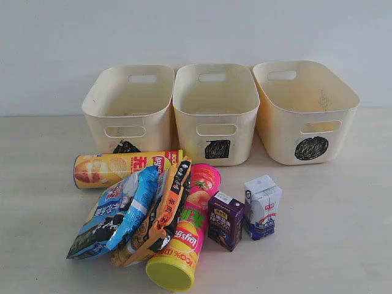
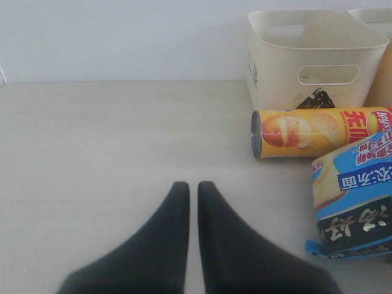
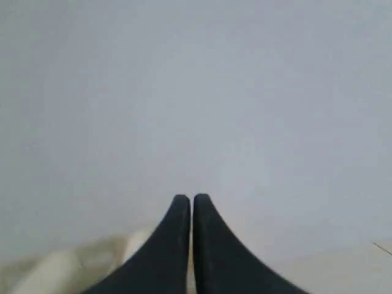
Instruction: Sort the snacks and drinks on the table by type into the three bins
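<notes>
- The left gripper (image 2: 193, 185) is closed. Its two black fingers are pressed together with nothing between them, and it is above the bare table (image 2: 92, 153).
- Nearest to it, ahead and off to one side, the blue bag (image 2: 352, 196) leans tilted against the orange bag, apart from the fingers.
- Just behind the bag, the yellow tube (image 2: 318, 131) lies on its side, with its metal end turned toward the open part of the table.
- Behind the tube stands the nearest bin (image 2: 312, 61), upright. The tube hides part of its black mark.
- Farther along the same row are the middle bin (image 1: 214, 110), which has a square scribble, and the farthest bin (image 1: 306, 113), which has a round one.
- Beyond the blue bag, the orange bag (image 1: 160, 217) rests against the pink tube (image 1: 191, 236), which lies on its side.
- After these, the purple carton (image 1: 225, 220) and the white carton (image 1: 263, 207) stand upright close together, well apart from this gripper.
- The right gripper (image 3: 192, 197) is also closed and holds nothing. In front of it is a plain pale wall, and the pale shapes under its fingers are too blurred to tell.
</notes>
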You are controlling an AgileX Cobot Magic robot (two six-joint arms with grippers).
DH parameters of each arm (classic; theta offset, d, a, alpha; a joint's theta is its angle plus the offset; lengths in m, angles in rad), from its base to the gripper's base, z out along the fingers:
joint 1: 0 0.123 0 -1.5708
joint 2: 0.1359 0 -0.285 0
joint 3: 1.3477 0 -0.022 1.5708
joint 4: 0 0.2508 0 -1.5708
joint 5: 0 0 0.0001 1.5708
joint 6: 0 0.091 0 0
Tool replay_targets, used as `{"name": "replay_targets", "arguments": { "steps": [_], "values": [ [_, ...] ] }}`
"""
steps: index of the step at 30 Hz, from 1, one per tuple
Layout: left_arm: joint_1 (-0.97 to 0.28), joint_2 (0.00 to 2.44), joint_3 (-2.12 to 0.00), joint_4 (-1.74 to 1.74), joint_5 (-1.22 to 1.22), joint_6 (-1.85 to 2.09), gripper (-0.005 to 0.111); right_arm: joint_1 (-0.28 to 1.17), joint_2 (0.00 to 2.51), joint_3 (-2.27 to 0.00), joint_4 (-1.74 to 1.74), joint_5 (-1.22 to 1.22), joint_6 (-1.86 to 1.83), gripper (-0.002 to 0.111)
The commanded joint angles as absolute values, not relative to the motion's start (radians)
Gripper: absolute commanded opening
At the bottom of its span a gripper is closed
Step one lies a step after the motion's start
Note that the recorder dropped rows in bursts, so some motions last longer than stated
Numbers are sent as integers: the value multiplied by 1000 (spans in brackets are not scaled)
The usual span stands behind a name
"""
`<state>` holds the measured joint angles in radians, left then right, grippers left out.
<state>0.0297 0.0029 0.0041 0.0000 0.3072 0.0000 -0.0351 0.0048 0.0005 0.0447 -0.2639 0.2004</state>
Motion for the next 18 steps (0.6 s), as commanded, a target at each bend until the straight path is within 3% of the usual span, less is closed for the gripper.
{"name": "replay_targets", "arguments": {
  "steps": [1, 7, 18],
  "values": [
    [30, 0, 0, -7, 293, -9, 4, -38, 0, 0, 0, -458, 339, 0],
    [30, 0, 0, -7, 293, -9, 4, -38, 110, -136, -90, -516, 436, 0],
    [30, 0, 0, -7, 293, -9, 4, -38, 671, -520, -414, -506, 591, 0]
  ]
}}
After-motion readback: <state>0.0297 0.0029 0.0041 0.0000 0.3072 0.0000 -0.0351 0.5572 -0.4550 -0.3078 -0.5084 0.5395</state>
